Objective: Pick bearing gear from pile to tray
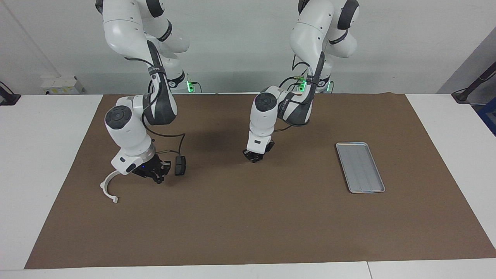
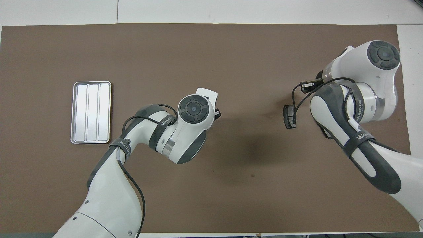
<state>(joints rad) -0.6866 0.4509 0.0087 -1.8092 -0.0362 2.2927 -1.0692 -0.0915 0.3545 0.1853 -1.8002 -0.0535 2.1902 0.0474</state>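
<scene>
The pile lies at the right arm's end of the brown mat. Of it I see a white half-ring bracket [image 1: 108,189]. No tiny black round pieces show; the right arm may hide them. My right gripper [image 1: 157,177] is a little above the mat beside the bracket. My left gripper [image 1: 254,157] hangs low over the middle of the mat. The silver ridged tray [image 1: 360,167] lies empty at the left arm's end, also seen from overhead [image 2: 91,112].
The brown mat [image 1: 248,224] covers most of the white table. A black cable [image 1: 176,141] loops from the right wrist, to a dark grey block. In the overhead view the right arm [image 2: 357,99] covers the bracket and its own gripper.
</scene>
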